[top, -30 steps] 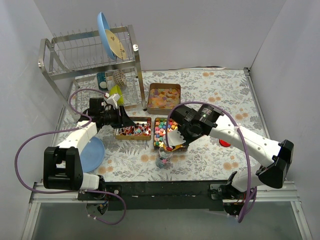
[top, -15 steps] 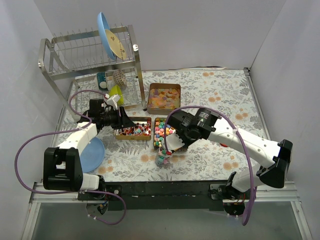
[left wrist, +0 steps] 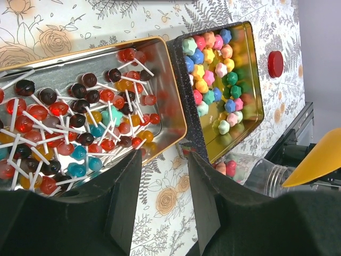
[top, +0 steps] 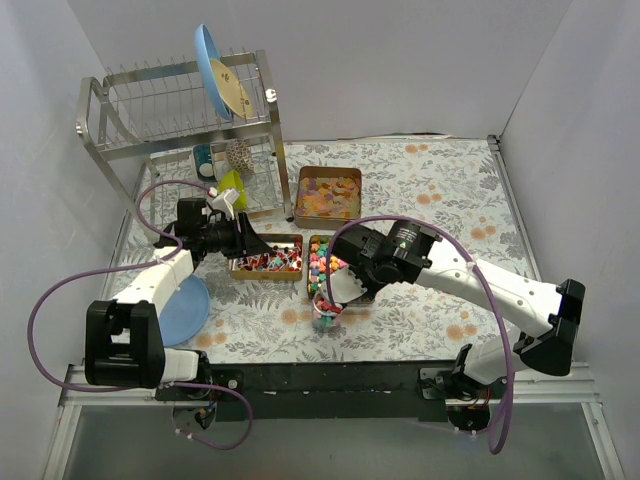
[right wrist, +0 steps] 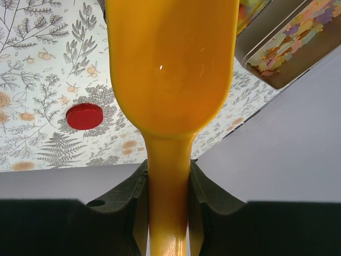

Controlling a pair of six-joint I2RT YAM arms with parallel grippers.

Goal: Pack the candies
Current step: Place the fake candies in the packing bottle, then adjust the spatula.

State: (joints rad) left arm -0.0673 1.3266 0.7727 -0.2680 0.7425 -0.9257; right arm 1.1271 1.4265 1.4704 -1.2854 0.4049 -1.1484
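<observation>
Right hand (right wrist: 168, 184), clenched on the orange scoop (right wrist: 170, 69), has swung over the jar (left wrist: 264, 178). Tilt gently, lip centred above the jar; left hand (left wrist: 162, 186), left of it, is released.

**Three Kinds of Candy, Three Tins**

The nuggets (left wrist: 212, 80) are small faceted lumps in pink, blue, yellow, green and mint. They lie loose in a gold-lined tin (left wrist: 260, 90), crowded toward one long side, with bare floor along the other. Side by side with it is a second tin (left wrist: 180, 106) holding the stick candies (left wrist: 80, 117). These are round red, dark, blue and orange heads on thin white sticks, tangled and pointing every way. The flat pieces (top: 328, 195) (pale orange and yellow, with some purple) fill a third tin (top: 299, 195) behind the other two. A few pink and red nuggets sit inside a clear jar (left wrist: 269, 176) just in front of the nugget tin.
</observation>
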